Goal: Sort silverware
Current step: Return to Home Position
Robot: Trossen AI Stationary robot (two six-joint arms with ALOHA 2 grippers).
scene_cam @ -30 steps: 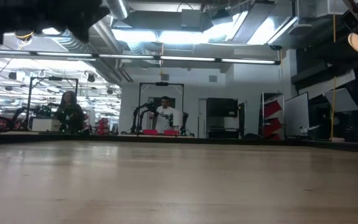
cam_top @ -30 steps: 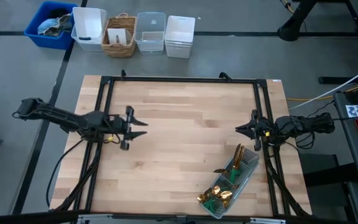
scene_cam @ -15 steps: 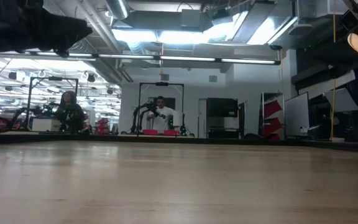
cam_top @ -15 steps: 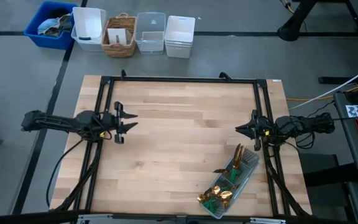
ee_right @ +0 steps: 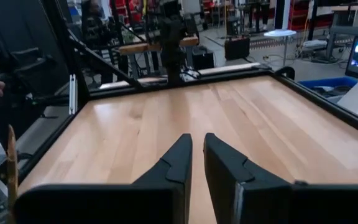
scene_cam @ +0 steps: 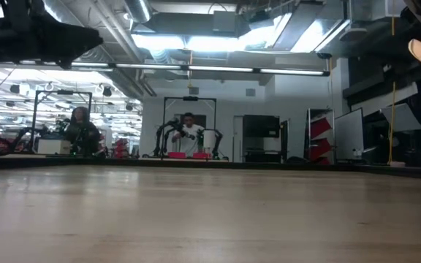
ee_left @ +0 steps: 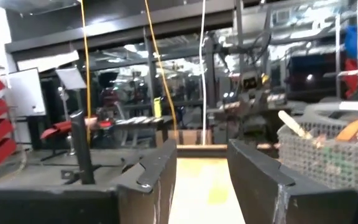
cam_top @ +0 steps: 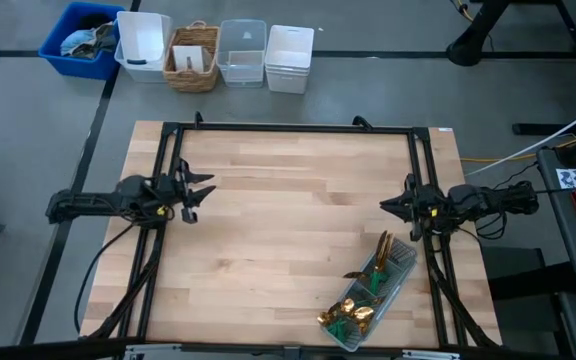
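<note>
The silverware (cam_top: 360, 305), gold heads on teal handles, lies piled in a grey mesh-sided basket (cam_top: 405, 272) at the table's near right; some pieces stick out over its far end (cam_top: 382, 245). Two gold tips show in the right wrist view (ee_right: 10, 163). My left gripper (cam_top: 200, 192) (ee_left: 202, 155) is open and empty, above the table near its left edge. My right gripper (cam_top: 384, 207) (ee_right: 194, 142) is shut and empty, near the right edge, a little to the far side of the basket.
A black frame rail (cam_top: 288, 128) runs around the wooden table. Beyond the far edge stand a blue bin (cam_top: 80, 38), a white bin (cam_top: 143, 45), a wicker basket (cam_top: 193, 58), a clear container (cam_top: 242, 52) and a white container (cam_top: 289, 58). People (scene_cam: 188, 135) stand in the room behind.
My left gripper has drawn back toward the table's left edge and a little toward the far edge, staying open and empty. The silverware and the basket have not moved.
</note>
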